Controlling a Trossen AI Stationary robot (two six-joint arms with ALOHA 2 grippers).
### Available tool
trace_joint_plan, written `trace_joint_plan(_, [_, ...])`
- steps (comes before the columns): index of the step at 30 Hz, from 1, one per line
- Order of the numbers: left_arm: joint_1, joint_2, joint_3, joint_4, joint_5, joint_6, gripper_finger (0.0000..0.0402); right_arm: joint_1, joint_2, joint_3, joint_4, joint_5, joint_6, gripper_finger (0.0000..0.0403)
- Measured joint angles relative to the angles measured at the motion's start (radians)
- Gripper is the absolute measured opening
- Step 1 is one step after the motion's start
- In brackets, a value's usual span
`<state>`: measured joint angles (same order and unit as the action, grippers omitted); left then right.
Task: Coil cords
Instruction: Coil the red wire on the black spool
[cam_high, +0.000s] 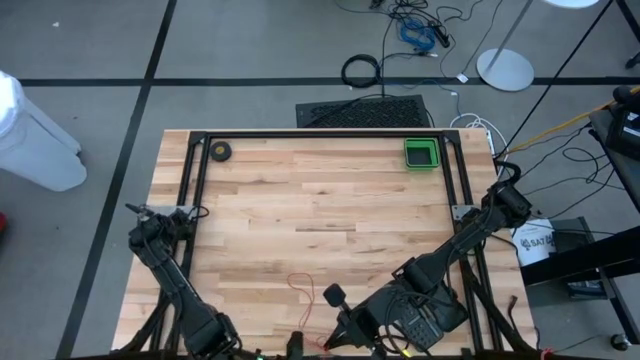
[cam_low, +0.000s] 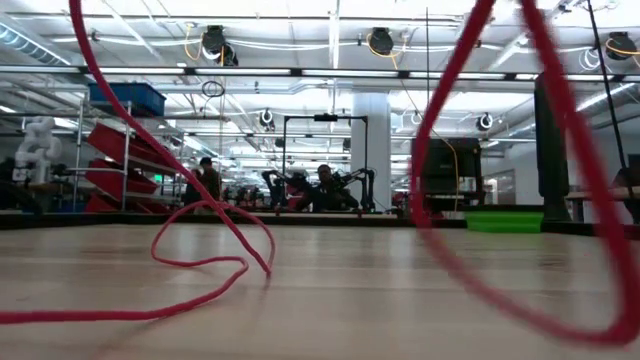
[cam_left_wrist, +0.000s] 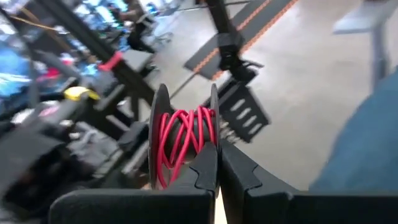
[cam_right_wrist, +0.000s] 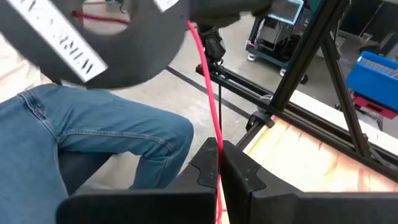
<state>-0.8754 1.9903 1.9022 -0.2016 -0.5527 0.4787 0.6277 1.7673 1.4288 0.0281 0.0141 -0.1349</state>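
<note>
At the near edge of the table both grippers are held high, working together on the cords (cam_high: 305, 290). The left gripper (cam_left_wrist: 217, 177) has its fingers pressed together on the rim of a dark spool (cam_left_wrist: 183, 140), which is wound with several turns of red wire and held off the near edge. The right gripper (cam_right_wrist: 219, 171) is likewise pinched tight, the red wire running straight between its fingers up toward that spool, which looms large and blurred in its wrist view. I'd judge the coiling partly done: some wraps sit on the spool, yet a good length of red wire lies loose in loops on the wooden table (cam_high: 300, 190) near the front edge, sprawling close to the low camera. So more winding remains, and the slack must be fed without snagging. The green tray (cam_high: 421, 153) and a small dark tape roll (cam_high: 220, 152) sit untouched at the far corners. A pale label on the spool's flange carries lettering, but it is too blurred to read. A person's jeans-clad leg (cam_right_wrist: 93, 143) shows beside the table.
</note>
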Motion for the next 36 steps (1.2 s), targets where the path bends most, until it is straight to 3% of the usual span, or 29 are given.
trace_joint_plan(9, [-0.03, 0.0, 0.0, 0.106, -0.136, 0.091, 0.0008, 0.002, 0.0, 0.0, -0.039, -0.002, 0.025, 0.0])
trace_joint_plan(16, [-0.044, 0.0, 0.0, 0.103, -0.357, 0.106, 0.0008, 0.003, 0.0, 0.0, -0.075, -0.02, 0.049, 0.0])
trace_joint_plan(20, [-0.06, 0.0, 0.0, 0.076, -0.415, 0.104, 0.0008, 0.003, -0.005, 0.0, -0.099, -0.02, 0.064, 0.0])
trace_joint_plan(28, [-0.087, -0.014, 0.0, 0.034, -0.425, -0.014, 0.0008, 0.029, -0.052, 0.0, -0.203, -0.008, 0.076, 0.0])
trace_joint_plan(36, [-0.073, -0.049, 0.001, -0.216, -0.378, -0.308, 0.0008, 0.086, -0.098, 0.0, -0.253, 0.114, 0.09, 0.0])
